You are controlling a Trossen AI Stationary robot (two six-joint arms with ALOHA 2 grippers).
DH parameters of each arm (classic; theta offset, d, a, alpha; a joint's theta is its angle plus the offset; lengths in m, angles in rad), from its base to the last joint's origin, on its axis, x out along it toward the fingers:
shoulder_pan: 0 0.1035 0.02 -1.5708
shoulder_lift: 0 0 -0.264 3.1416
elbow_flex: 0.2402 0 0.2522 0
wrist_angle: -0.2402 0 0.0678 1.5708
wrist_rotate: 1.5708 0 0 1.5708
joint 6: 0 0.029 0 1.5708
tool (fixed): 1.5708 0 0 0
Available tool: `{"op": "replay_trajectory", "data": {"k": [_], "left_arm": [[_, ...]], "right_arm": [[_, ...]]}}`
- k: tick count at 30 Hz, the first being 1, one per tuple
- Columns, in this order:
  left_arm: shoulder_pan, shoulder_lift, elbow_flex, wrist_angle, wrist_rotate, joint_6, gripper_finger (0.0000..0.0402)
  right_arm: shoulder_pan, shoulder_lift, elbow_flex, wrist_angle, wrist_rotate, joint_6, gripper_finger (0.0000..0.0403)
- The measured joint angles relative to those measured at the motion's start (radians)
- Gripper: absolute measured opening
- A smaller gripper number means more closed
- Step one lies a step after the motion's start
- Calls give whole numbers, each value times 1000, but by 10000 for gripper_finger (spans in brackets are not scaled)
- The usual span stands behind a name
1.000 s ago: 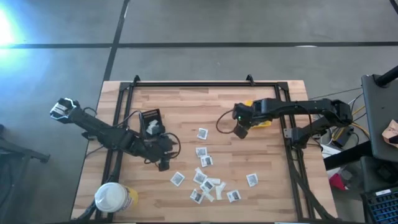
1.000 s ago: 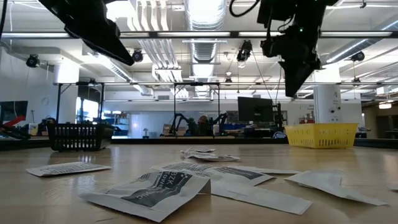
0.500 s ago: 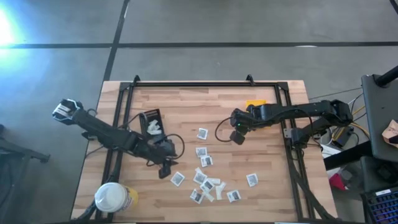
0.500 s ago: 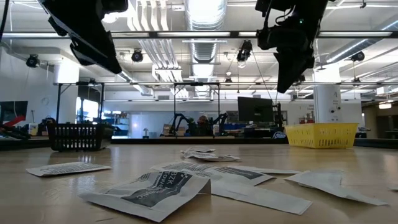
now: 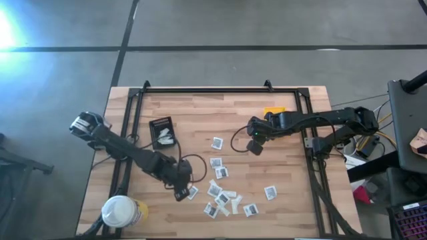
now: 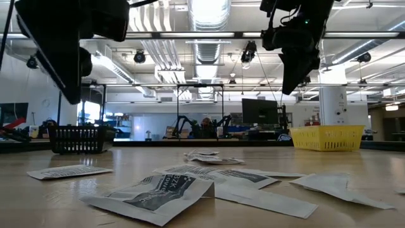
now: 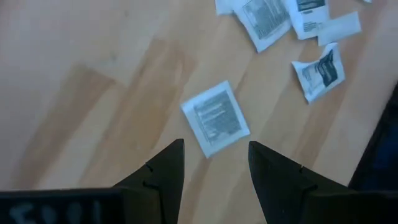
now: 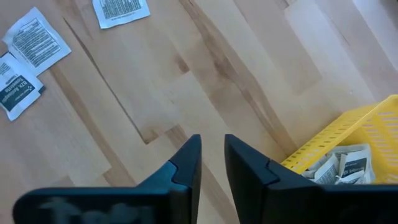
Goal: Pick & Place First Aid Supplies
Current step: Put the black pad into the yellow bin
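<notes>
While the left gripper [image 7: 211,165] hangs with its fingers spread and empty above a square white packet [image 7: 215,117] at the edge of the scattered first aid supplies [image 5: 223,193], the right gripper [image 8: 211,158], narrowly parted and empty, hovers near the yellow bin [image 8: 354,146]; a black tray [image 5: 162,132] lies just behind the left arm.

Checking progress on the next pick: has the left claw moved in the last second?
Yes. The left claw has moved away from the black tray toward the table's near edge, and now hangs open over a white packet.
</notes>
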Motion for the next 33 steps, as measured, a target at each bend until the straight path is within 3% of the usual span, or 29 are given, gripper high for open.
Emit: {"op": "replay_trajectory", "data": {"k": [4,8,20,33], "left_arm": [[-25,28,-3,1,-15,-152,170],[-35,65,-3,22,-50,-212,170],[-36,218,4,104,-49,-228,170],[-41,272,2,80,-81,-254,170]], "right_arm": [[0,0,-1,1,0,0,59],[0,0,-3,5,0,3,60],[25,0,-29,8,-3,49,70],[31,0,-50,8,-2,61,60]]}}
